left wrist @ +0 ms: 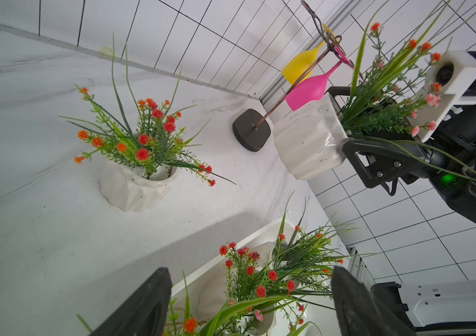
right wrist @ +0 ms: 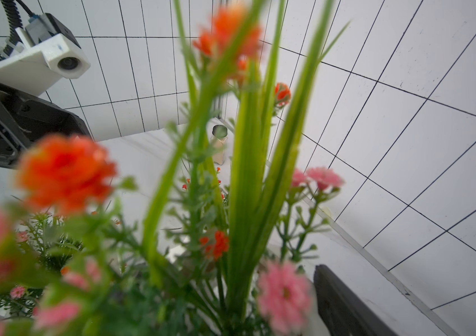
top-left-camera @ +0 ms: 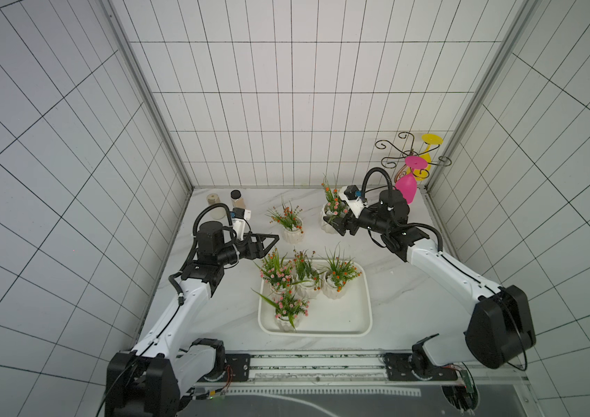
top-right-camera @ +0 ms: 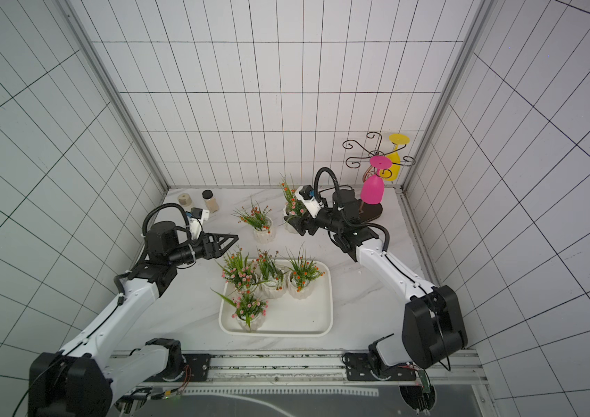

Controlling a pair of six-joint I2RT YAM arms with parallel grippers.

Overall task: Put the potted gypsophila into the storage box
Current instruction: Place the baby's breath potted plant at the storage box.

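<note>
The storage box [top-left-camera: 367, 310] [top-right-camera: 329, 307] is a shallow white tray at the table's middle front, holding several potted gypsophila. One more pot [top-left-camera: 292, 233] [left wrist: 134, 189] stands on the table behind the tray. My right gripper [top-left-camera: 333, 221] [top-right-camera: 292, 221] is shut on the rim of another pot [left wrist: 309, 142] at the back right, which is tilted and looks lifted. In the right wrist view its stems fill the frame and only one finger [right wrist: 341, 305] shows. My left gripper [top-left-camera: 273, 240] [left wrist: 248, 305] hovers open over the tray's back left corner, holding nothing.
Two lidded jars [top-left-camera: 214, 205] [top-left-camera: 237, 198] stand at the back left, just behind my left wrist. A wire rack on a dark base [top-right-camera: 372, 213] hangs a pink goblet [top-left-camera: 406, 187] and a yellow one [top-left-camera: 427, 159] at the back right, close behind my right arm.
</note>
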